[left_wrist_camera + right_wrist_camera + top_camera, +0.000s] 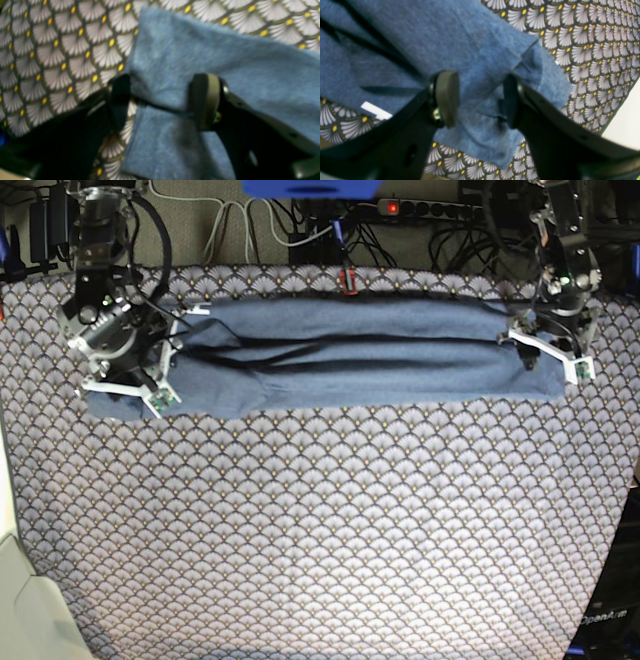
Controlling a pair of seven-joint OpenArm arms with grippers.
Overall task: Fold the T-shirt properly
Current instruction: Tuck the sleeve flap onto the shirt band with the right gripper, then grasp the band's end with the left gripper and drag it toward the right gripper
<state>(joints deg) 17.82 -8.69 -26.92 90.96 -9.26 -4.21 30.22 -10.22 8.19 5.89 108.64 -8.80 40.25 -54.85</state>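
The slate-blue T-shirt [340, 360] lies folded into a long band across the far side of the table. My right gripper [172, 365] is at the band's left end in the base view, and my left gripper [552, 356] is at its right end. In the left wrist view the left gripper [162, 100] is open and straddles a corner of the T-shirt [200, 50]; the cloth lies loose between the fingers. In the right wrist view the right gripper [480, 100] is also open, with a folded end of the T-shirt [470, 45] slack between its fingers.
A scallop-patterned tablecloth [320, 530] covers the whole table. Cables and a power strip [430, 208] run behind the far edge. A small red object [347, 280] sits just behind the shirt. The table's left edge [20, 580] borders pale floor.
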